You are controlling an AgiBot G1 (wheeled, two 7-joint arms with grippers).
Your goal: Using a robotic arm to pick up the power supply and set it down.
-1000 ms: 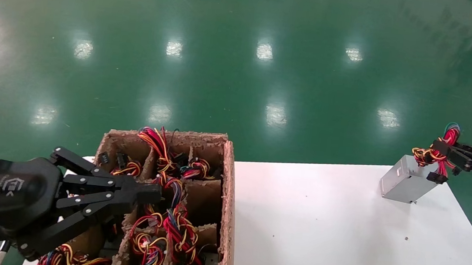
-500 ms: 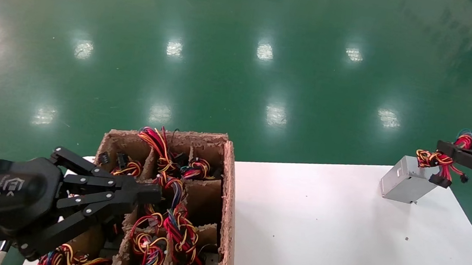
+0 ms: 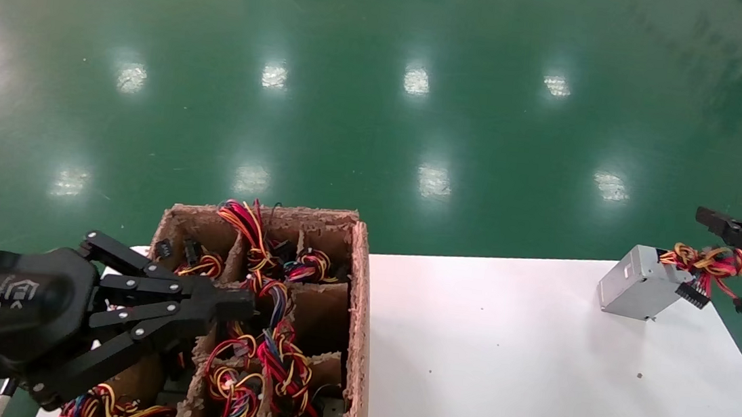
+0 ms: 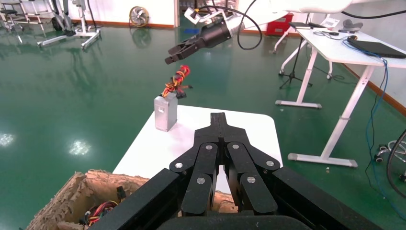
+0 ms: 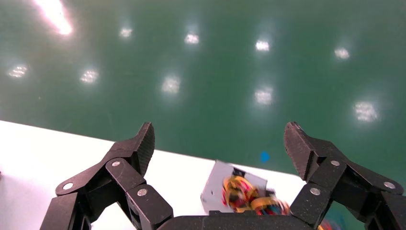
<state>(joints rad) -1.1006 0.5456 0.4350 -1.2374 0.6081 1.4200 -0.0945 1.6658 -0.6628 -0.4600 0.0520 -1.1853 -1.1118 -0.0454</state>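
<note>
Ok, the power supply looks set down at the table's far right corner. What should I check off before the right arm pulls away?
1. Right gripper open: ok.
2. Power supply resting on white table: ok.
3. Wire bundle free of the right gripper: cannot tell; it lies just below the fingers.
4. Box away from the table edge: not ok, it sits at the corner.
5. Left gripper parked over the cardboard crate: ok.
</note>
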